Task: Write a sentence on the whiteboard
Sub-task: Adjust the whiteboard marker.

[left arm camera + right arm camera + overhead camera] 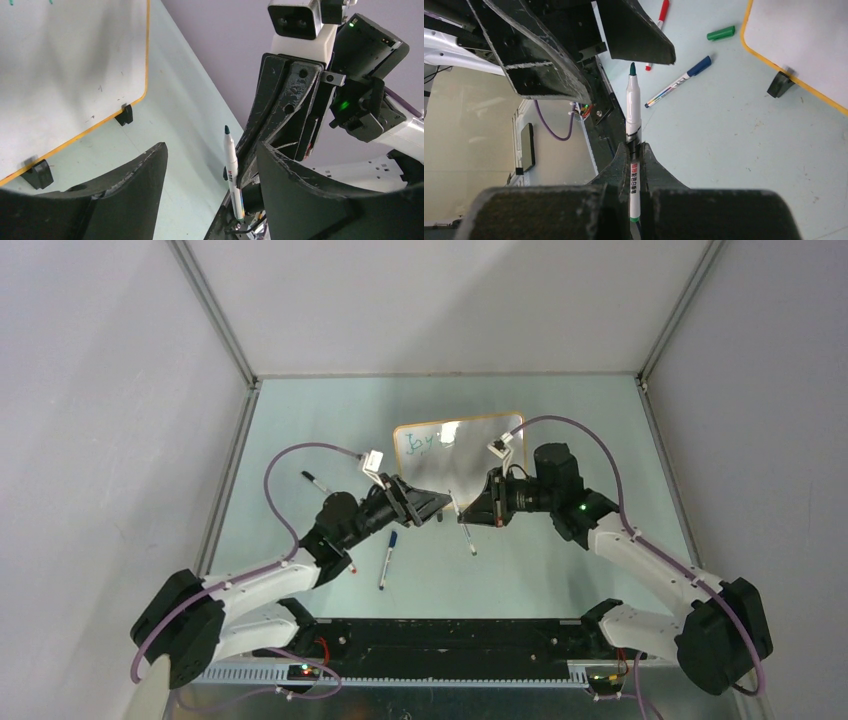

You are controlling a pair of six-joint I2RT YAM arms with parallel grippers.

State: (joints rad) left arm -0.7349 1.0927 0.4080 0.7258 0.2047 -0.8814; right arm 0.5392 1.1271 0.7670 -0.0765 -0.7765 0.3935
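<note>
Green-tipped white marker [633, 107], uncapped, is clamped between the jaws of my right gripper [634, 150], its tip pointing towards my left gripper [211, 150], whose jaws stand apart and grasp nothing. The small orange-framed whiteboard [480, 435] stands on its black clip feet [125, 115] just beyond both grippers, with the green handwritten sentence [424, 443], too small to read, near its upper left corner.

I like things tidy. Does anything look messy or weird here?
A little. A green cap lies loose on the table beside the whiteboard, off the uncapped green marker that the right gripper pinches. A blue marker and a red marker lie scattered nearby.
</note>
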